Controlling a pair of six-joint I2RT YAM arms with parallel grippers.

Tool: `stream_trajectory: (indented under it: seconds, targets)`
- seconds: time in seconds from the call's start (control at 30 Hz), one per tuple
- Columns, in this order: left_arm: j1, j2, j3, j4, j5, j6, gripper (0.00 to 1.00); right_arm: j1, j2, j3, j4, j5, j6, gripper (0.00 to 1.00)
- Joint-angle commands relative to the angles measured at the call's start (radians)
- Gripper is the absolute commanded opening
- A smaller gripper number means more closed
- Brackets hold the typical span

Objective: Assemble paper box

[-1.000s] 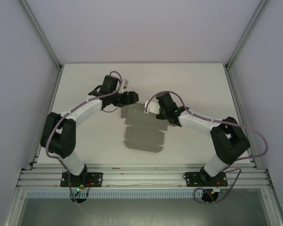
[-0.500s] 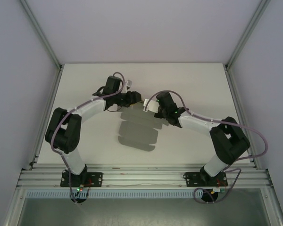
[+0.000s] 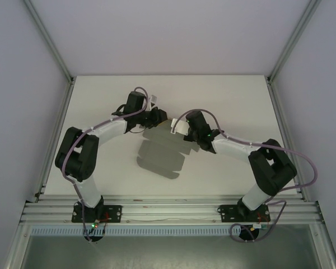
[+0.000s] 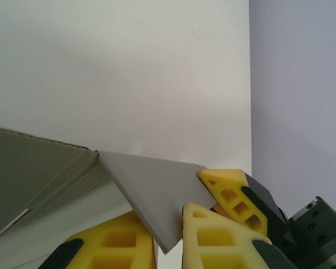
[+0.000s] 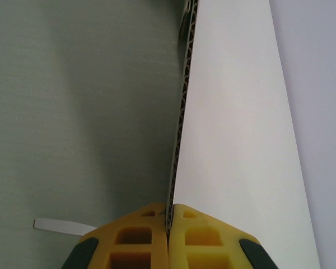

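The paper box (image 3: 159, 157) is a flat grey creased cut-out, lifted at its far edge between the two arms. My right gripper (image 3: 180, 128) is shut on that far edge; in the right wrist view the card's corrugated edge (image 5: 182, 112) runs straight into the closed yellow fingers of the right gripper (image 5: 169, 208). My left gripper (image 3: 162, 118) is at the far left corner. In the left wrist view a triangular flap of the paper box (image 4: 157, 193) pokes between the narrowly open jaws of the left gripper (image 4: 168, 224), with a slit of table beside the right finger (image 4: 213, 238).
The white table (image 3: 229, 95) stretches behind and to both sides of the card. Grey enclosure walls with aluminium posts (image 3: 285, 50) border it. The right gripper's yellow finger (image 4: 229, 193) sits close beside my left fingers.
The left gripper has moved right onto the card's far corner and its jaws have narrowed around the flap. The card has shifted left and tilted, and the right gripper stays shut on it.
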Motion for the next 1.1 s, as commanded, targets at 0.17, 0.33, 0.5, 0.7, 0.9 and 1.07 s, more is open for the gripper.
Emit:
stream_trajectory:
  seconds: [0.17,0.33,0.5,0.7,0.9,1.07]
  targets:
    - [0.023,-0.131,-0.063,-0.099,-0.102,0.158,0.75,0.025,-0.045,-0.031,0.028,0.017,-0.012,0.00]
    - [0.091,-0.300,-0.194,-0.205,-0.259,0.242,1.00,0.006,-0.091,-0.037,0.008,-0.020,0.020,0.00]
    - [0.166,-0.408,-0.330,-0.233,-0.376,0.285,1.00,-0.039,-0.147,-0.052,-0.011,-0.099,0.063,0.00]
    - [0.190,-0.443,-0.459,-0.093,-0.363,0.327,1.00,-0.099,-0.172,-0.055,-0.035,-0.231,0.122,0.00]
    - [0.191,-0.403,-0.494,-0.004,-0.503,0.306,0.99,-0.110,-0.160,-0.041,-0.045,-0.269,0.149,0.00]
    - [0.189,-0.336,-0.514,0.152,-0.369,0.312,0.96,-0.111,-0.152,-0.032,-0.030,-0.280,0.167,0.00]
